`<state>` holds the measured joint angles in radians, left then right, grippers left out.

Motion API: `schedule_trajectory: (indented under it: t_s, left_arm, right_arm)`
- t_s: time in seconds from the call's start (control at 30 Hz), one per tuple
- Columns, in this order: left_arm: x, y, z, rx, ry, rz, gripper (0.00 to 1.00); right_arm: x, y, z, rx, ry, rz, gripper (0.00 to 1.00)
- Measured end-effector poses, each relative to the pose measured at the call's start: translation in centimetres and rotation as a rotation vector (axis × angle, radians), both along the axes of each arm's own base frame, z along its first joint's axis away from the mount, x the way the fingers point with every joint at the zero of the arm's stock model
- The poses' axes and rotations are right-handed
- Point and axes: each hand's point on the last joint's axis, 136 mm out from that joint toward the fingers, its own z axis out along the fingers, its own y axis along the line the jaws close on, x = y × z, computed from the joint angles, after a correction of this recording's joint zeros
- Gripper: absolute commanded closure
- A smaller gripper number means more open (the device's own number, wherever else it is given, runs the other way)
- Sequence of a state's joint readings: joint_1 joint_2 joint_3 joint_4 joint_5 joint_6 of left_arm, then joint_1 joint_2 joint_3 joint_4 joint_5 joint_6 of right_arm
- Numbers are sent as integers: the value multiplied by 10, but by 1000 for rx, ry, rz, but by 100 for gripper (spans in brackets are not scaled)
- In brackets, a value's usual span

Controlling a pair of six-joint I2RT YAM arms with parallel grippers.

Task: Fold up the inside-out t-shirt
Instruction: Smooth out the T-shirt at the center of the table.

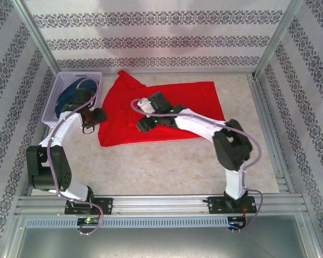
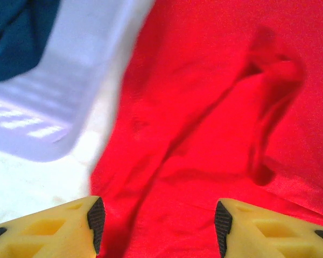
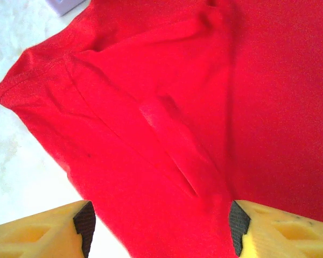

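Hovering over t-shirt (image 1: 196,102): left tool (image 2: 156,220) wide, right tool (image 3: 161,223) wide; basket (image 1: 54,95) beside its edge.

Your top external camera sits high behind both arm bases, looking down and forward over the whole surface (image 1: 167,166). Your left wrist camera hangs close above the red t-shirt (image 2: 215,107), facing out past its 2 yellow fingers (image 2: 48,231), with the white basket (image 2: 70,97) at its left. Your right wrist camera looks close down past its own fingers (image 3: 290,231) at the same t-shirt, which all 3 views share.
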<state>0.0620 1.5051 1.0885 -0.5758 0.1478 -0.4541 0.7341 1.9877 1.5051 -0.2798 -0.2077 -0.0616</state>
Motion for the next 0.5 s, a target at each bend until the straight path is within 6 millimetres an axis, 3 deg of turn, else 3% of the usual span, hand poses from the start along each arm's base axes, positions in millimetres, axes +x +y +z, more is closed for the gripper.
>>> schedule_trajectory:
  t_s: [0.1,0.2,0.33,0.5]
  left_arm:
    - [-9,5,-10,-14,5,42,42]
    - [-9,5,5,-22,-47,57,42]
    - [-6,5,34,-27,-149,66,41]
    - [-6,3,43,-37,-176,68,41]
  right_arm:
    - [5,29,-24,-57,-25,69,32]
    - [10,45,-42,-106,-37,111,34]
    - [18,53,-58,-165,-45,138,41]
    - [31,57,-65,-211,-63,134,60]
